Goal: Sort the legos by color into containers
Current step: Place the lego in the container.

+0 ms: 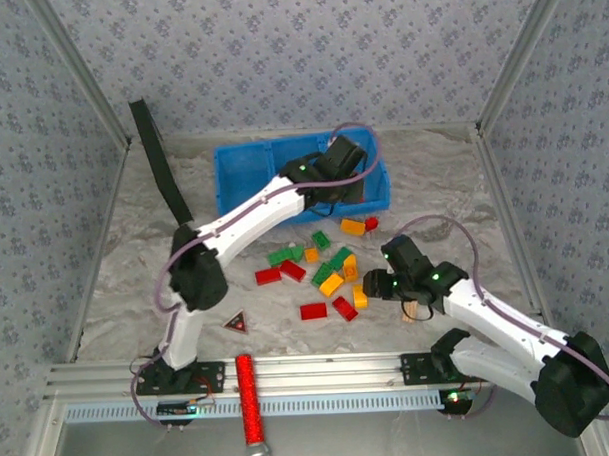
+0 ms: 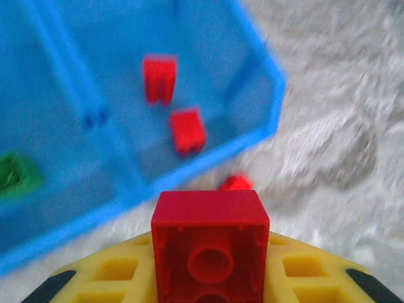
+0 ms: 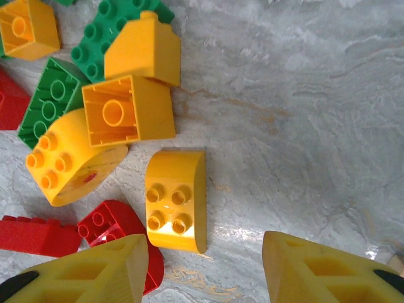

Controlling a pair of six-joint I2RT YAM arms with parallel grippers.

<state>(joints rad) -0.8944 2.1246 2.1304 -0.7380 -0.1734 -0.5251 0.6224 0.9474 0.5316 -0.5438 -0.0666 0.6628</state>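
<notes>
Left gripper (image 2: 209, 284) pinches a rigid, likely light red brick (image 2: 210, 237) by its flat sides; right gripper (image 3: 205, 268) parted above a yellow rounded brick (image 3: 175, 201).

A bright blue bin (image 1: 245, 172) is sitting on a grey-white marbled table (image 1: 453, 183). Red legos (image 1: 313, 311), green legos (image 1: 284, 256) and yellow-orange legos (image 1: 330, 283) are dotting it. The walls (image 1: 279, 59) are wearing pale blue-grey paper with a small repeating flower print. The left arm (image 1: 254, 212) and right arm (image 1: 498, 316) are showing white with black joints. The fingers (image 2: 303, 271) of the left gripper (image 2: 210, 281) are showing yellow with black patches, beside a red brick (image 2: 210, 243). A dark triangle (image 1: 236, 322) is showing a red edge.
</notes>
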